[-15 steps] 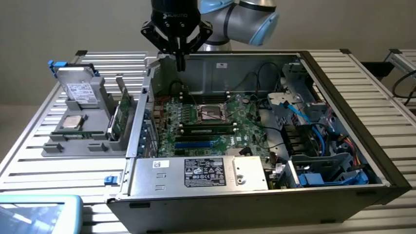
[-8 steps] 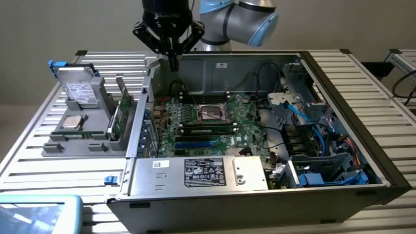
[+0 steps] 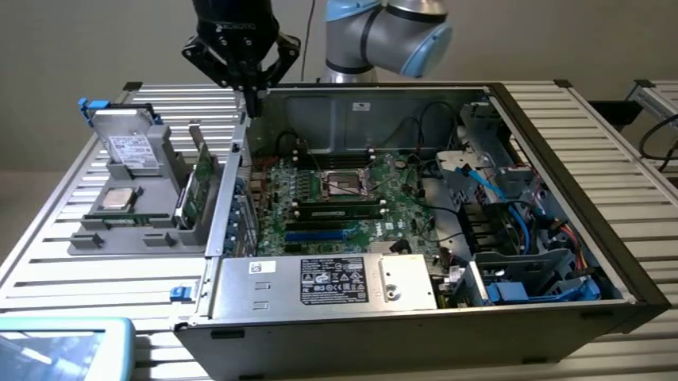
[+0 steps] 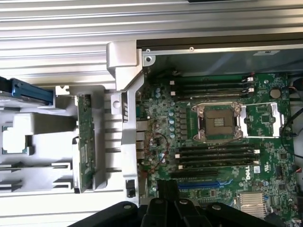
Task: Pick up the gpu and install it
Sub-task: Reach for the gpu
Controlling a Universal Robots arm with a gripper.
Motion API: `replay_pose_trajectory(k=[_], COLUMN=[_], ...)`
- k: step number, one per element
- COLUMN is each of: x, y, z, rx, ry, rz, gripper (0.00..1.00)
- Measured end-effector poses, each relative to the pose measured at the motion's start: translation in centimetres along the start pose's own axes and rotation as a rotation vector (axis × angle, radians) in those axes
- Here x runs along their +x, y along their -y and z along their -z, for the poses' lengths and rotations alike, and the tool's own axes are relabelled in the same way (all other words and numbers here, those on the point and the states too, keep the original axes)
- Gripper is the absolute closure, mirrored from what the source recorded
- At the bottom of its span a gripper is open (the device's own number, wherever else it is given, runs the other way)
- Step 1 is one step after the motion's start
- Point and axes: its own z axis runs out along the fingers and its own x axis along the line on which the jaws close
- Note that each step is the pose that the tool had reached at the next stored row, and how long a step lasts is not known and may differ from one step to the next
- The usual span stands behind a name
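Open PC case (image 3: pixel 317 119) sits with the grey parts holder (image 3: pixel 106 238) just beside it, on the exterior view's left. The gripper (image 3: pixel 253 97) hangs above the case wall (image 3: pixel 225 214) between them; it looks pinched closed and empty. The gpu (image 3: pixel 199 181) stands on edge in the holder, long axis parallel to that wall.
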Motion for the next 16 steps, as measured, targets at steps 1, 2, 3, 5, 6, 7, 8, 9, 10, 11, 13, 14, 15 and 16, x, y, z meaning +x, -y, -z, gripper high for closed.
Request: replay_pose_trajectory(k=[1, 2, 3, 5, 6, 7, 8, 9, 10, 11, 13, 14, 15, 16], x=[0.4, 0.9, 1.4, 2.2, 2.7, 3.2, 3.6, 4.1, 4.5, 5.0, 5.9, 6.3, 6.8, 7.3], y=[0.02, 0.05, 0.07, 0.12, 0.15, 0.18, 0.21, 0.25, 0.28, 0.30, 0.38, 0.41, 0.44, 0.47], z=[0.00, -0.01, -0.02, -0.04, -0.07, -0.09, -0.13, -0.16, -0.20, -0.26, -0.41, -0.51, -0.61, -0.70], rx=[0.0000, 0.0000, 0.0000, 0.0000, 0.0000, 0.0000, 0.0000, -0.0001, 0.0000, 0.0000, 0.0001, 0.0000, 0.0000, 0.0001], ry=[-0.0001, 0.0000, 0.0000, 0.0000, 0.0000, 0.0000, 0.0000, 0.0000, -0.0001, 0.0000, 0.0000, 0.0000, 0.0000, 0.0000], rz=[0.000, 0.000, 0.000, 0.000, 0.000, 0.000, 0.000, 0.000, 0.000, 0.000, 0.000, 0.000, 0.000, 0.000], gripper=[0.88, 0.88, 0.88, 0.88, 0.88, 0.88, 0.88, 0.88, 0.88, 0.88, 0.88, 0.88, 0.88, 0.88])
